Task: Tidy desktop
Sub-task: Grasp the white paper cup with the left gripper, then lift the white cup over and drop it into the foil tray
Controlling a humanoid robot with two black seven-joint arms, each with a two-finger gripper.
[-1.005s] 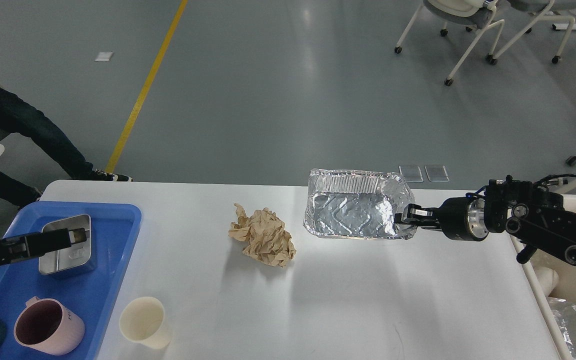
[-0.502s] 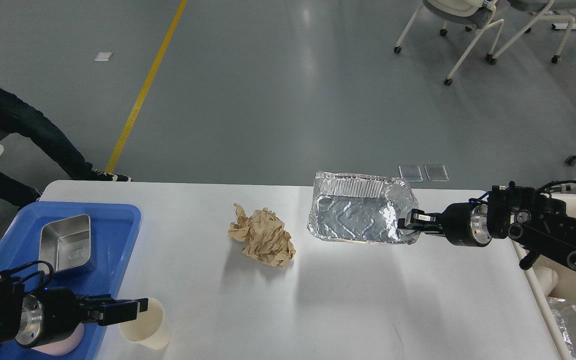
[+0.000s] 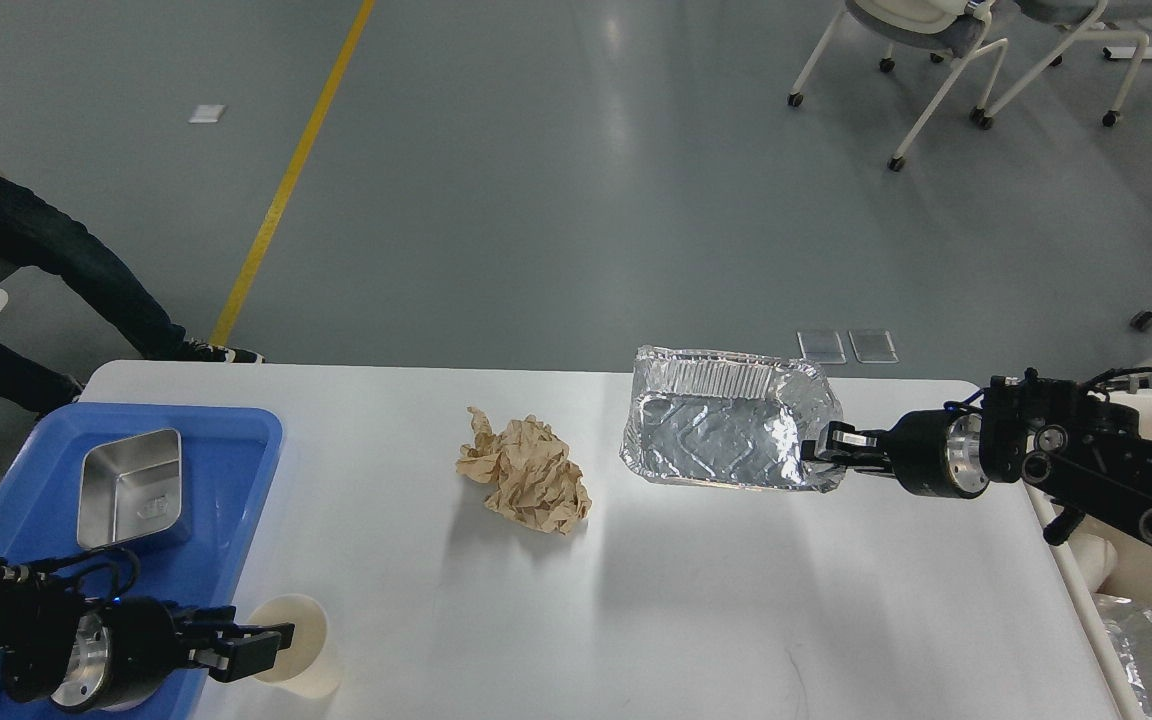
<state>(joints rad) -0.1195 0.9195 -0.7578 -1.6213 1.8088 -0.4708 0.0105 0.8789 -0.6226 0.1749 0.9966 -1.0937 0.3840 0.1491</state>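
Partly hidden at the near left, the cream paper cup (image 3: pixel 293 645) sits on the desk (image 3: pixel 696 590) behind the left gripper (image 3: pixel 258 648), whose jaws are at its rim; whether they pinch it or stand apart I cannot tell. Beside it, the blue plastic tray (image 3: pixel 226 450) is cut off by the frame's left edge and carries a shiny metal box (image 3: pixel 129 487). At the right, a cream bin (image 3: pixel 1151 590) is cropped too. Smooth, white and round-cornered, the desk fills the near half of the view. A crumpled brown paper wad (image 3: pixel 528 477) lies near its middle. The right gripper (image 3: pixel 829 449) has its jaws closed narrowly on the right rim of the crinkled foil container (image 3: pixel 726 432), which is tilted and held above the desk.
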